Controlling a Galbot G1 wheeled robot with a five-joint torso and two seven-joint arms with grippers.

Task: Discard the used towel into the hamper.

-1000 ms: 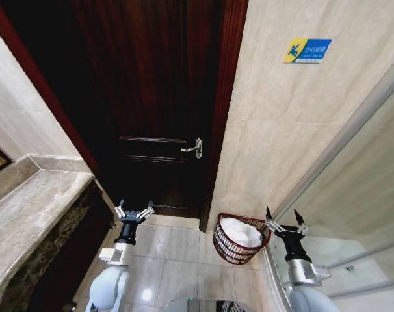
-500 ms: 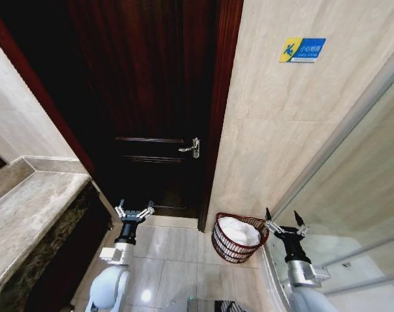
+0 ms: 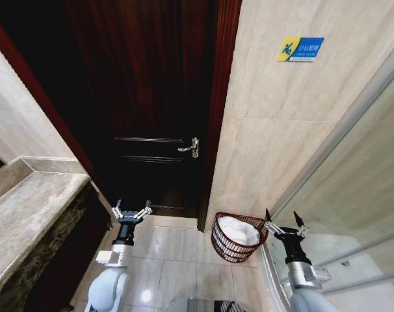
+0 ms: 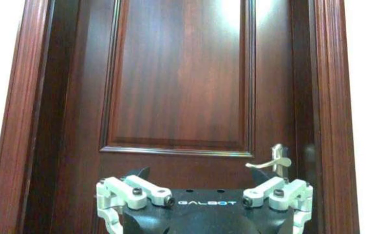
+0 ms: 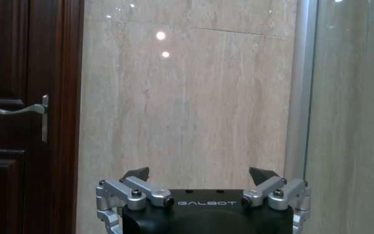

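Right gripper (image 3: 285,219) spread beside hamper (image 3: 225,246) holding white towel (image 3: 238,230).

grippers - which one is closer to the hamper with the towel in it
The right gripper. It hangs open just beside the hamper, next to the glass panel. The left gripper, also open, is over by the dark wooden door, farther off.

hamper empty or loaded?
Loaded. The hamper stands upright on the floor by the wall with white cloth bunched inside, reaching near the rim.
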